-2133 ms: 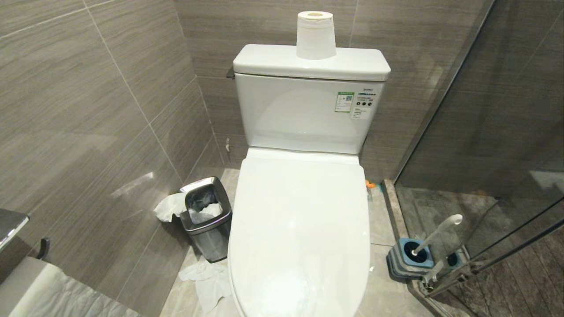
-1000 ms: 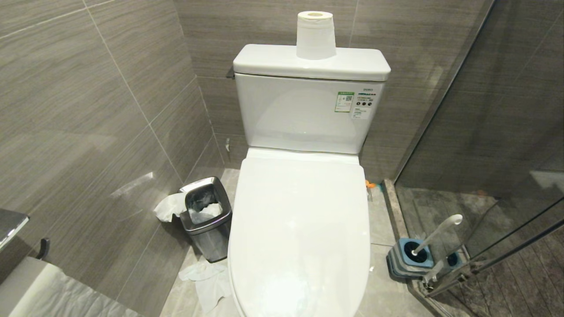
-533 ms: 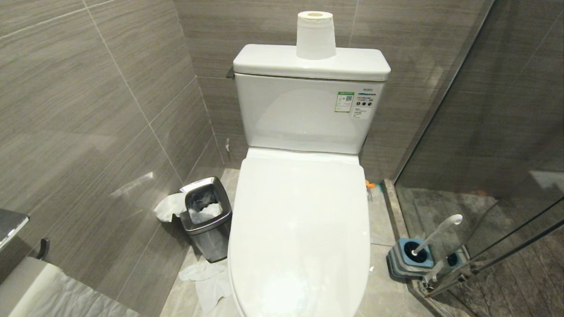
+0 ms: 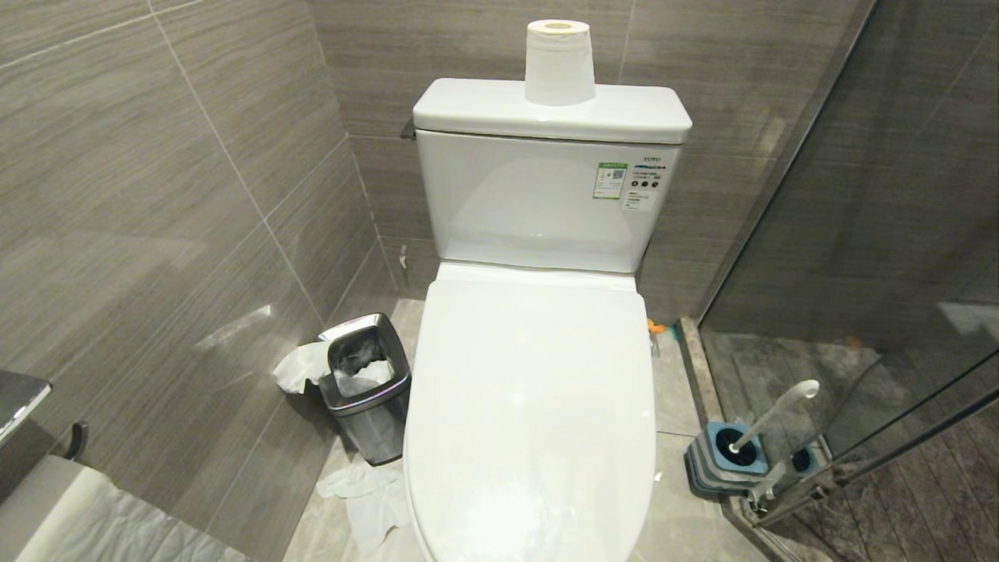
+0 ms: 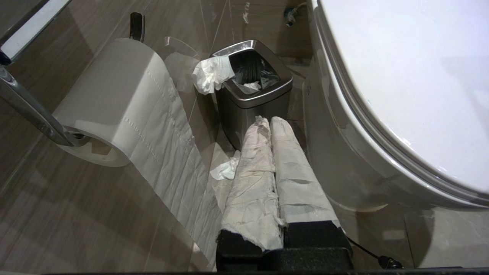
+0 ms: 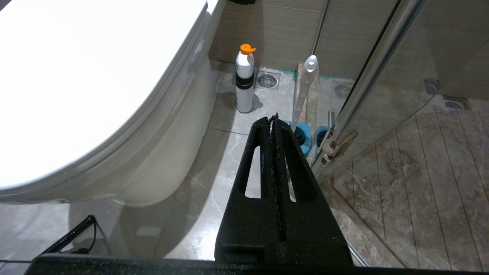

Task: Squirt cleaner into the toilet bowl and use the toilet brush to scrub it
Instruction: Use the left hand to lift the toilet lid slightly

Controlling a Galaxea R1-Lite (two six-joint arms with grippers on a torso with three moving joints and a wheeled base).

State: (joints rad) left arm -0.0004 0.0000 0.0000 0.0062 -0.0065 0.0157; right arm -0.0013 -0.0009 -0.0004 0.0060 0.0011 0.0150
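Starting at the far left, we see a toilet paper roll [image 5: 110, 99] on a chrome wall holder [image 5: 30, 107], its loose sheet hanging down toward the floor. Just right of it, low beside the toilet, our left gripper [image 5: 269, 124] hangs with its two paper-wrapped fingers [image 5: 252, 179] pressed together, nothing between them. Ahead of that gripper stands a small steel bin [image 4: 367, 386] against the grey tiled wall, a crumpled tissue [image 4: 300, 367] draped over its rim and more tissue [image 4: 367, 499] lying on the floor in front of it. In the middle we look down on the toilet bowl [image 4: 531, 421], its white lid down and covering the opening, with the tank [image 4: 538, 203] behind it and a fresh paper roll [image 4: 558, 62] standing upright on the tank lid. To the right of the toilet, near the back wall, the cleaner [image 6: 244, 82] stands upright on the floor tiles, orange cap on top, apart from the toilet's base. Closer to us on that side, our right gripper [image 6: 273, 118] hangs low over the floor with its black fingers [image 6: 256, 152] closed flat against each other and empty. Just beyond it the toilet brush [image 4: 769, 417] sits in its blue-and-grey holder [image 4: 722, 460], handle leaning up and to the right, right beside the glass shower door [image 4: 897, 273] and its metal hinge [image 6: 338, 147].
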